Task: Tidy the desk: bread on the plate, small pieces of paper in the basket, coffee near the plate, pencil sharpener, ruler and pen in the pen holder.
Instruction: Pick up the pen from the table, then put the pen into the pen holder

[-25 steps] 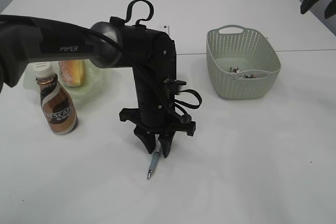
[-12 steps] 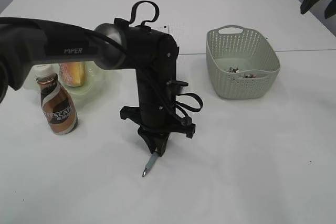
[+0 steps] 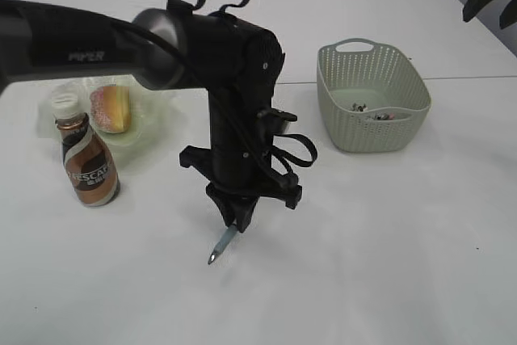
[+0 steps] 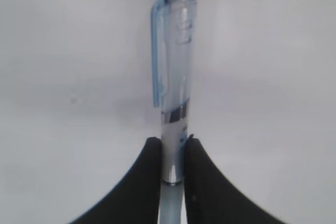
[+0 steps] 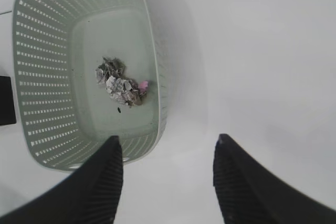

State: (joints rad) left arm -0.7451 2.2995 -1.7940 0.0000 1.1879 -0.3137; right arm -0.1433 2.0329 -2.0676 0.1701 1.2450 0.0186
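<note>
My left gripper (image 3: 237,220) is shut on a clear blue pen (image 3: 219,246), which hangs tip-down just above the table; in the left wrist view the pen (image 4: 176,66) sticks out from between the black fingers (image 4: 149,169). Bread (image 3: 111,109) lies on the pale green plate (image 3: 148,124) at the left. The coffee bottle (image 3: 86,163) stands upright just in front of the plate. Small pieces of paper (image 5: 121,84) lie in the green basket (image 5: 31,77). My right gripper (image 5: 168,148) hovers open and empty above the table beside the basket. The pen holder, pencil sharpener and ruler are out of view.
The basket (image 3: 327,96) stands at the right of the white table. My right gripper (image 3: 491,4) hangs high at the top right corner. The left arm's bulk hides the table's middle behind it.
My left gripper shut on the pen and lifted it off the table. The pen's tip swung to the left. The right gripper has not moved.
</note>
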